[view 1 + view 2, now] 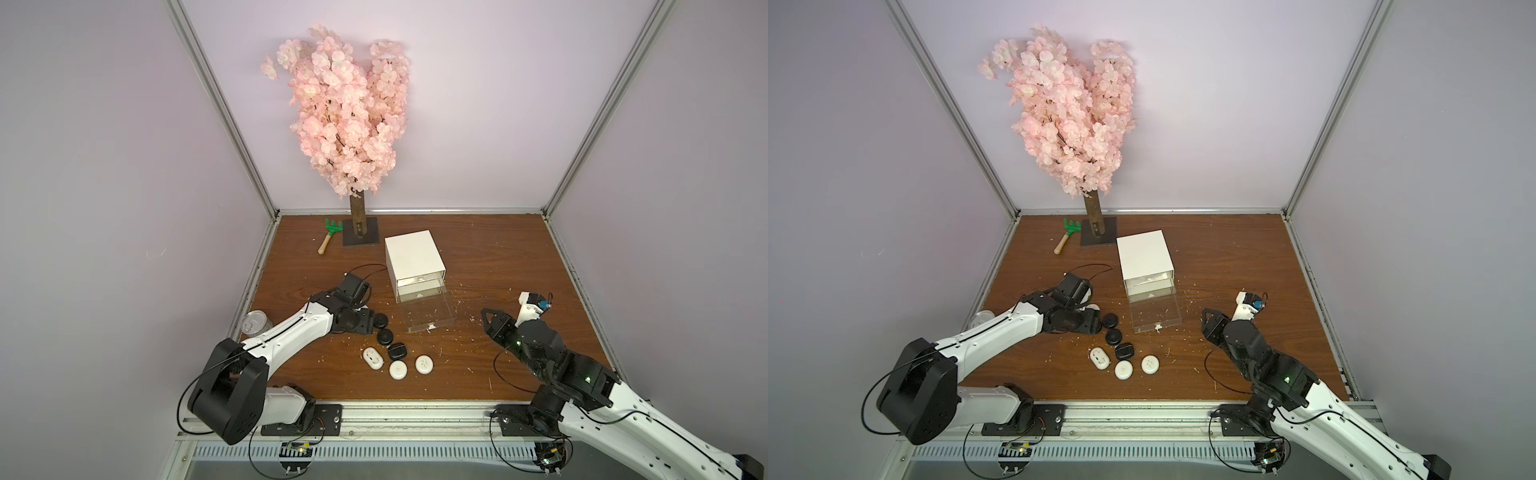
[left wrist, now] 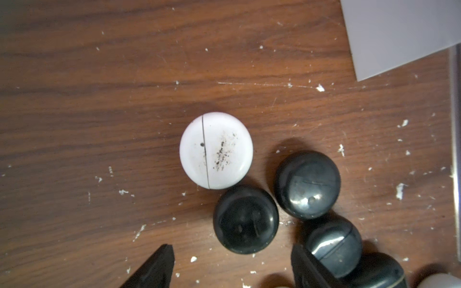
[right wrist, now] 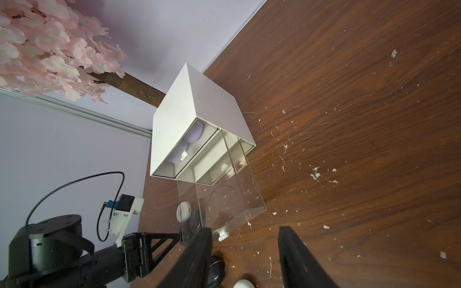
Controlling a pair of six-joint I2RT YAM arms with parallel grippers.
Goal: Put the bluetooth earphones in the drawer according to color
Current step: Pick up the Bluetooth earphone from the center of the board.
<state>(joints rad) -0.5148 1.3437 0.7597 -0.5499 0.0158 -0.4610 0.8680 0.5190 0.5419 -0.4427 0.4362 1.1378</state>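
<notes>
In both top views I count three black earphone cases (image 1: pixel 385 336) in a curved row and three white earphone cases (image 1: pixel 398 369) just beside them on the table (image 1: pixel 498 257), near the cabinet (image 1: pixel 411 253), whose bottom drawer (image 1: pixel 428 320) stands pulled out; the left fingers (image 1: pixel 365 321) sit low beside the black row, the right fingers (image 1: pixel 491 319) well apart from every case; one can (image 1: pixel 256 323), one rake (image 1: pixel 330 232) and one blossom tree (image 1: pixel 345 112) stand aside; from the left wrist I count four black cases and one round white case (image 2: pixel 216 150), and the left fingers are spread wide, gripping nothing; from the right wrist the right fingers stand parted, nothing between them, and two lavender cases (image 3: pixel 194 132) lie in the top drawer (image 3: pixel 199 147).
</notes>
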